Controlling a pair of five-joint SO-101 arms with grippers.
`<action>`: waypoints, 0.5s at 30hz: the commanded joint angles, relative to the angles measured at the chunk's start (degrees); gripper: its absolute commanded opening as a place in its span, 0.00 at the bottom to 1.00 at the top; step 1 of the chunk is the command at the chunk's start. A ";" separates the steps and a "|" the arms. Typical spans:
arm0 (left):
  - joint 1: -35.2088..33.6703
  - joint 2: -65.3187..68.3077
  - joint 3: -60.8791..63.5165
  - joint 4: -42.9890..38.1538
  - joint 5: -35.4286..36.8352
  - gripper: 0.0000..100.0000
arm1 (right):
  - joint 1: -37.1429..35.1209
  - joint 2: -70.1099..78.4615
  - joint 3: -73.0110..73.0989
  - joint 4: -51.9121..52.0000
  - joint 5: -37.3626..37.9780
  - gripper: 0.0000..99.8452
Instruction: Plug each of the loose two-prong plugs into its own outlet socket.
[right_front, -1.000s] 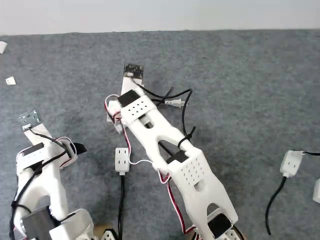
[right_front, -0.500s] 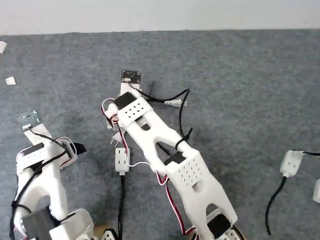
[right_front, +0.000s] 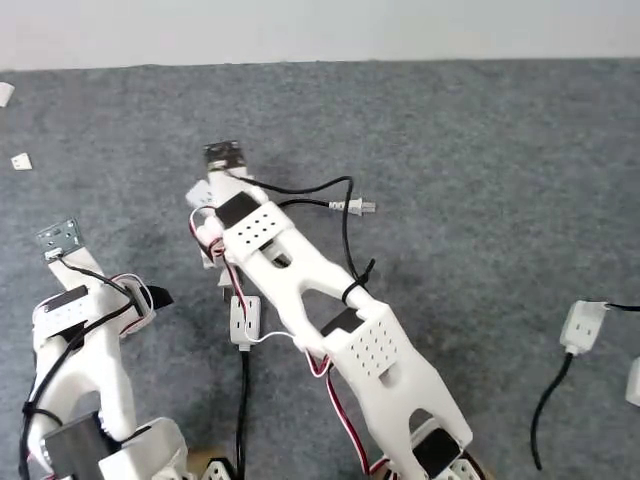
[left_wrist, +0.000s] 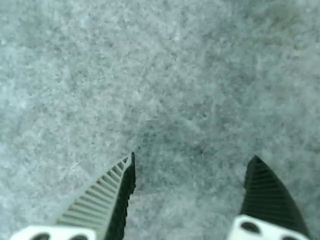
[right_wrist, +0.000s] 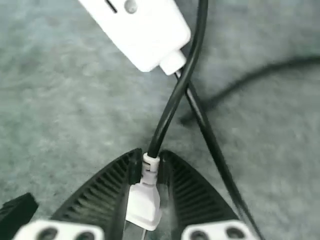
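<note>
High view: across the grey table, the right arm has swung toward the left arm since a second ago. The right pincer is clamped on a white plug near an outlet. The left pincer gapes wide, empty.

Between the jaws of the right gripper, the white plug is in view with a thin prong showing at the picture's edge, and the socket block beyond is cut off, seemingly mid-body.
</note>
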 joint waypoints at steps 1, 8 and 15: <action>-0.09 -0.26 -2.07 0.44 -0.44 0.33 | -1.01 -0.66 -4.48 -1.45 4.48 0.01; -0.09 -0.26 -2.07 0.44 -0.44 0.33 | -1.98 -0.66 -4.92 1.01 8.26 0.11; -0.09 -0.26 -2.07 0.44 -0.44 0.33 | -3.65 -0.48 -4.92 3.47 8.44 0.10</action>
